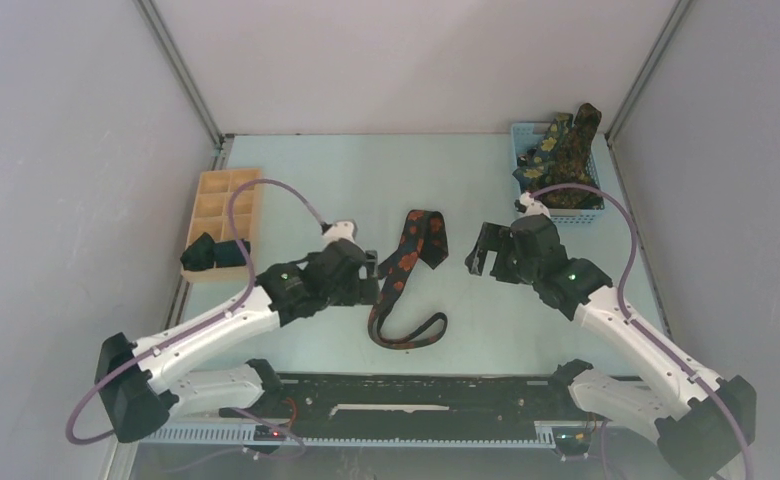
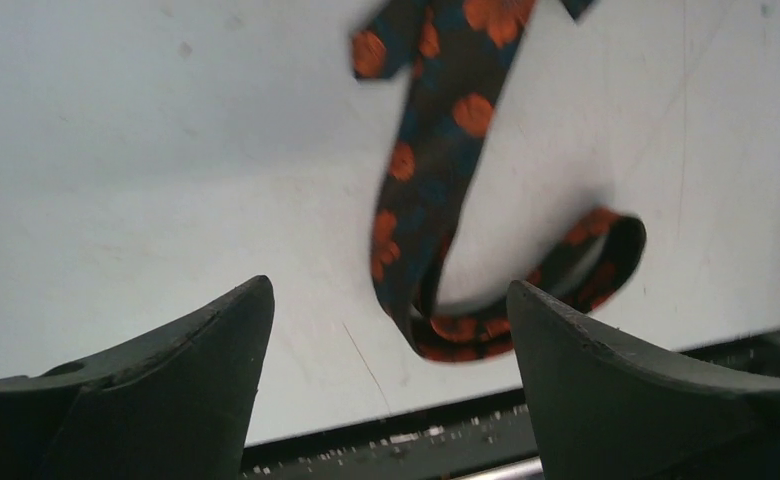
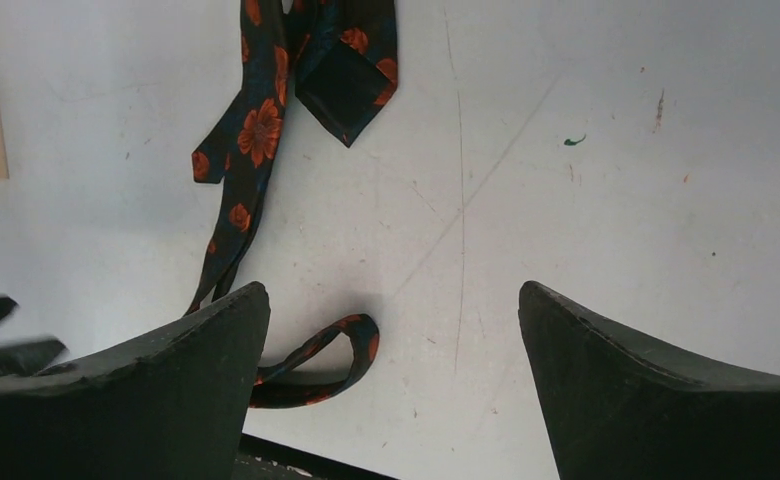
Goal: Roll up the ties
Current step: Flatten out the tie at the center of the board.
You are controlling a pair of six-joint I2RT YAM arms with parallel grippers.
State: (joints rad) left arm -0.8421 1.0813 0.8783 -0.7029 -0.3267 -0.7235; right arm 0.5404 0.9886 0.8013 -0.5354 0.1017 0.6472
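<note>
A black tie with red-orange flowers [image 1: 406, 268] lies unrolled on the table's middle, wide end far, narrow end curled in a loop near the front. It shows in the left wrist view [image 2: 436, 170] and the right wrist view [image 3: 258, 130]. My left gripper [image 1: 371, 263] is open and empty, just left of the tie. My right gripper [image 1: 478, 255] is open and empty, to the right of the tie's wide end. Dark green ties with yellow flowers [image 1: 563, 145] lie heaped in the blue basket. A dark rolled tie [image 1: 212, 252] sits at the wooden tray's near end.
The blue mesh basket [image 1: 578, 211] stands at the far right corner. The pale wooden compartment tray [image 1: 228, 205] lies along the left edge. A black rail [image 1: 406, 385] runs along the table's front edge. Grey walls enclose the table on three sides.
</note>
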